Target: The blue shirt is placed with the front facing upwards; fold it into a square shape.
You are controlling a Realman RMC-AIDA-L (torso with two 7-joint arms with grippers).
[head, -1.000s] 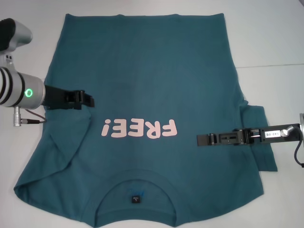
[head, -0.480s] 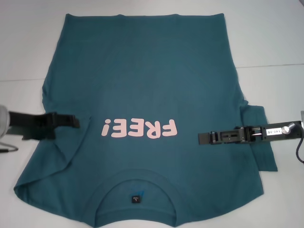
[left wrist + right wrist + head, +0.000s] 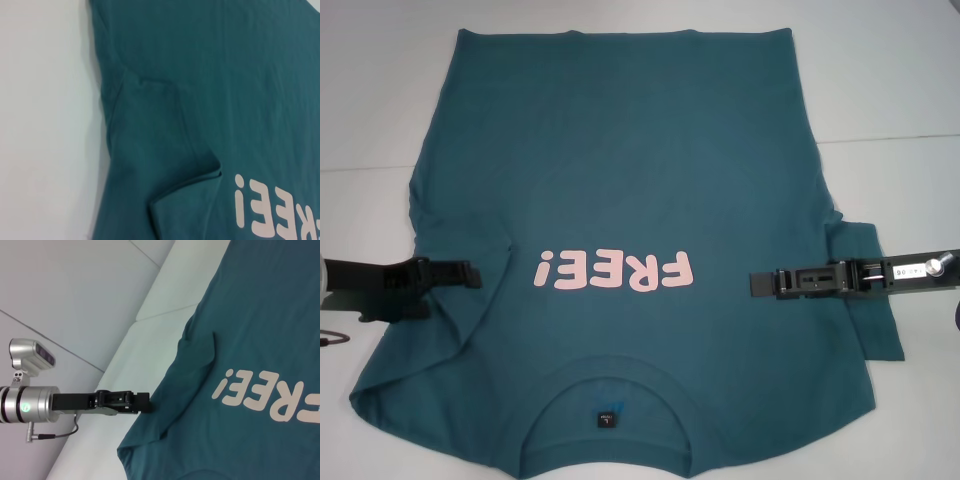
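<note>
Blue shirt (image 3: 620, 200) lies flat, front up, across most of the tabletop (image 3: 890, 80); collar and neck label at the near edge, hem at the far edge. Pink "FREE!" lettering (image 3: 615, 270) sits mid-chest. Left sleeve (image 3: 455, 300) is folded inward onto the body, crease running diagonally; right sleeve (image 3: 870, 290) is also folded, reaching only a little past the shirt's right edge.

Left gripper (image 3: 470, 273) I see low over the folded left sleeve near the shirt's left edge; it reads as wide open, with no cloth between the fingers.

Right gripper (image 3: 758, 283) is over the shirt's right chest, beside the lettering. From my feeds I cannot tell whether its pincer is wide or narrow.
</note>
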